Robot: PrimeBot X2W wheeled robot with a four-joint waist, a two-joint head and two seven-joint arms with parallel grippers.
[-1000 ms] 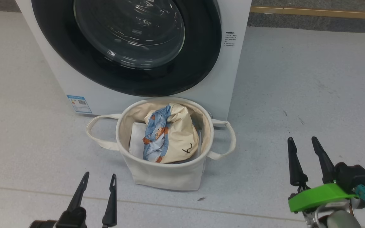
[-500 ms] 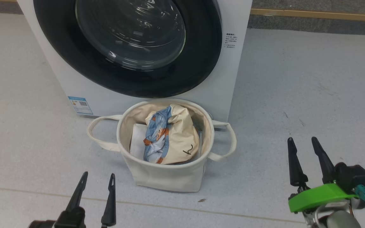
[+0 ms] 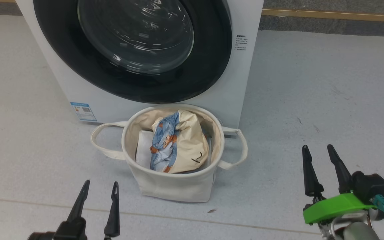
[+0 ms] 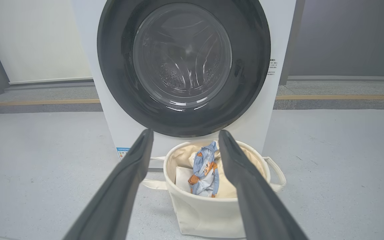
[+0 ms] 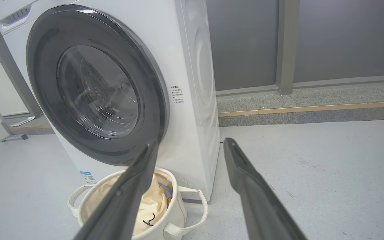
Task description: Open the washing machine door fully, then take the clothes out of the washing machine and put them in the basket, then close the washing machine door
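Though half-hidden by the basket (image 4: 208,213), clothes (image 4: 202,168) bunched inside

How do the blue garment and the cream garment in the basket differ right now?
The light blue printed garment carries orange-brown figures; the cream fabric garment bears one small black mark. The blue one shows less bulk than the cream one and lies on its left in the head view. Both sit crumpled inside the round off-white canvas basket.
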